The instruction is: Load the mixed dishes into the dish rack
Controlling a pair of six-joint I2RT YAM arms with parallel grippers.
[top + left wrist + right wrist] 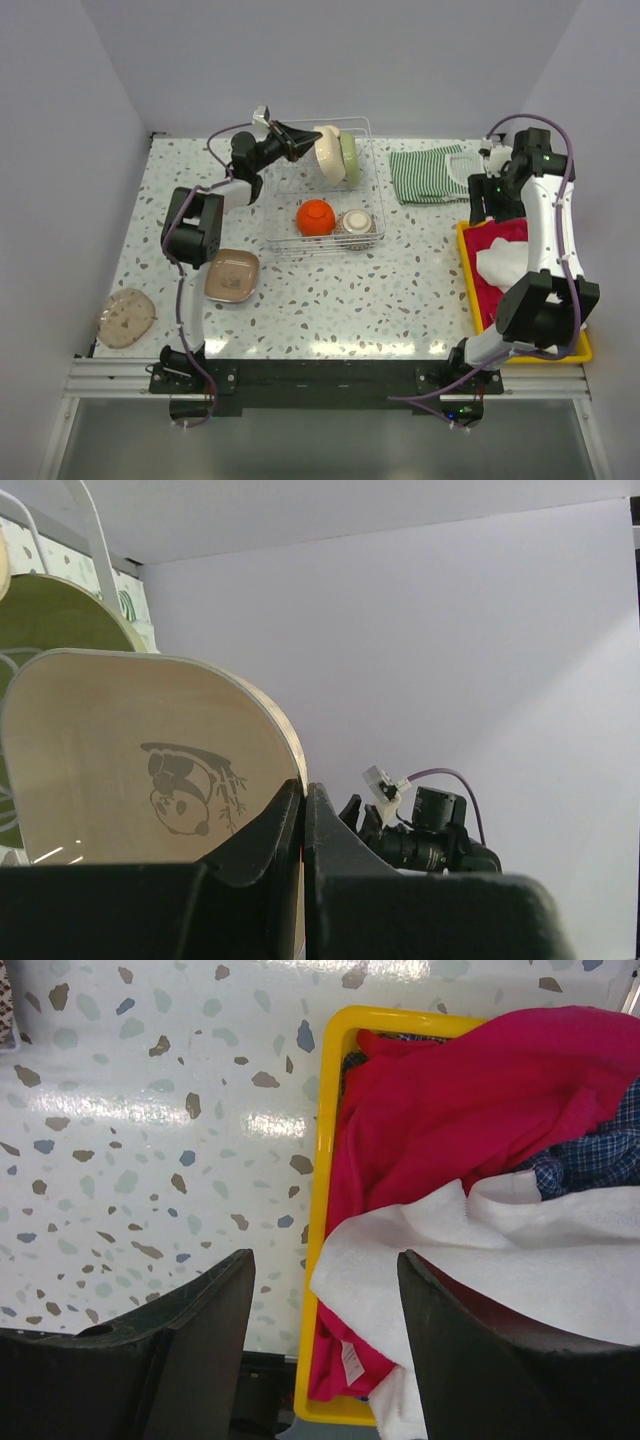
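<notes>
Cream plate [130,770], printed with a panda, stands on edge at the far end of the rack [283,190]. The left gripper [303,815] pinches its rim, the jaws drawn in to the plate's thickness. A green plate [350,158] stands upright just to the right of it. An orange bowl [314,216] and a grey bowl [356,226] sit side by side in the rack's near half.

Outside the rack, a brown plate [232,275] lies flat on the surface [400,290] toward the left edge. A pale plate [126,318] lies by the near-left corner. The right gripper [325,1270] hangs partly open and empty over the rim of the tray [325,1110] at the right edge.

The step in hand looks like seating the cream plate in a slot beside the green one. Its lower edge is hidden, so I cannot tell whether it sits between the wires. The next move probably calls for lowering it until the wires carry it, then opening the jaws and backing off without tipping either plate. After that comes the brown plate, which lies flat and will likely need a grasp at the rim.
</notes>
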